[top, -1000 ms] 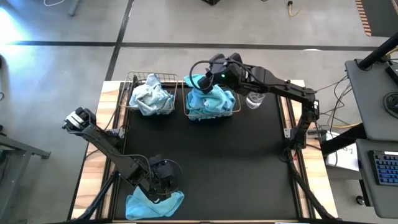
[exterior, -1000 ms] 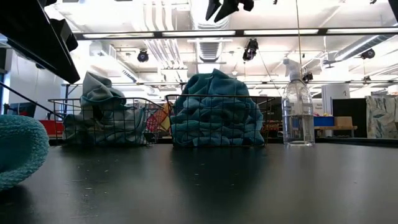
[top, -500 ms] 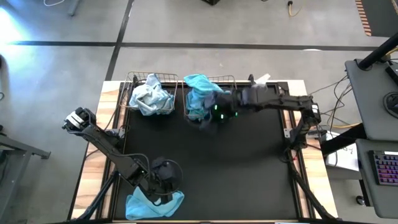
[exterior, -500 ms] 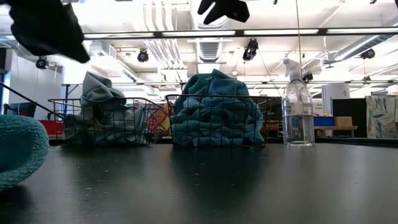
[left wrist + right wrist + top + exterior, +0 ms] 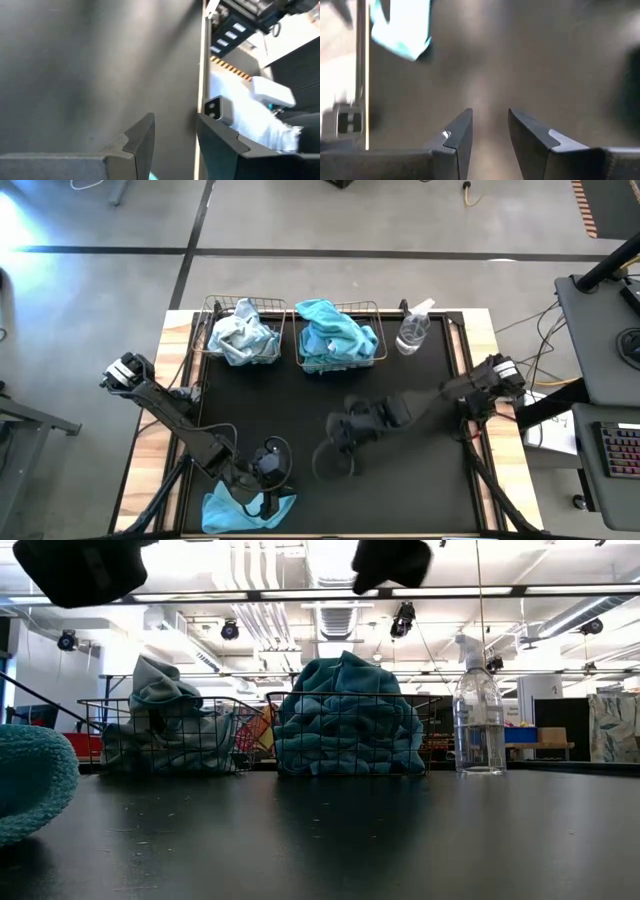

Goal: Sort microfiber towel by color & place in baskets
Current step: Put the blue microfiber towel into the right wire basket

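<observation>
A clear spray bottle (image 5: 412,333) stands at the far right of the black table (image 5: 400,395), just right of the baskets. The two wire baskets sit side by side along the far edge: the left basket (image 5: 210,330) holds crumpled pale towels (image 5: 243,335), the right basket (image 5: 372,308) holds a heap of turquoise towels (image 5: 335,332) that rises above its rim. One more turquoise towel (image 5: 225,510) lies loose at the near left edge of the table, well apart from both baskets. The left arm reaches from the left side toward that near edge, and the left gripper (image 5: 268,470) hangs just above the loose towel's right part; its jaws stand parted with nothing between them, and bare tabletop and things beyond the table's edge show past its fingers (image 5: 140,137). The right arm folds in from the right side over the middle of the table, the right gripper (image 5: 345,430) pointing down at the bare black surface, near of the right basket and apart from it. Its fingers (image 5: 459,134) are parted by a narrow gap and hold nothing; the loose towel shows far off in its wrist view.
</observation>
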Robot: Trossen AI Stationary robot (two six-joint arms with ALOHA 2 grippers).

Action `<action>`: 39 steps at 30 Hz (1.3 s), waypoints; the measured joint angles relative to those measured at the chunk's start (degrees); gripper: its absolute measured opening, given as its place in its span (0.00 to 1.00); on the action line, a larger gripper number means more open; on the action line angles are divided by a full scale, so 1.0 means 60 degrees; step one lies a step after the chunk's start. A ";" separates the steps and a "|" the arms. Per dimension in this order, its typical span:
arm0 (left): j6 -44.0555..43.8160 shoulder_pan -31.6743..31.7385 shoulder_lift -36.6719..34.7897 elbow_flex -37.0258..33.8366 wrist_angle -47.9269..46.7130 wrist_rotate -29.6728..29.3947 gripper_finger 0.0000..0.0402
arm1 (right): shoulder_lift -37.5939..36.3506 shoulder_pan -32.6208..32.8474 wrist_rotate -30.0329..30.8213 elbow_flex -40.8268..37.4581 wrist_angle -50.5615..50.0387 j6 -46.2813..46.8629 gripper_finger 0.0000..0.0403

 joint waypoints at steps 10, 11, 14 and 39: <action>-0.1279 -0.0082 0.0021 -0.0004 0.0738 -0.0072 0.32 | 0.0000 0.1425 0.0266 -0.1110 0.0605 0.0078 0.29; -0.1269 -0.0139 0.0037 -0.0004 0.0819 -0.0049 0.32 | -0.0002 0.1524 0.0324 -0.1247 0.0806 0.0080 0.29; -0.1266 -0.0304 0.0228 -0.0004 0.1341 -0.0018 0.32 | 0.0000 0.1787 0.0339 -0.1576 0.0940 0.0080 0.29; -0.3767 -0.0739 0.3243 -0.0004 0.3702 0.5581 0.32 | -0.0007 0.2055 0.0331 -0.2646 0.1121 0.0831 0.29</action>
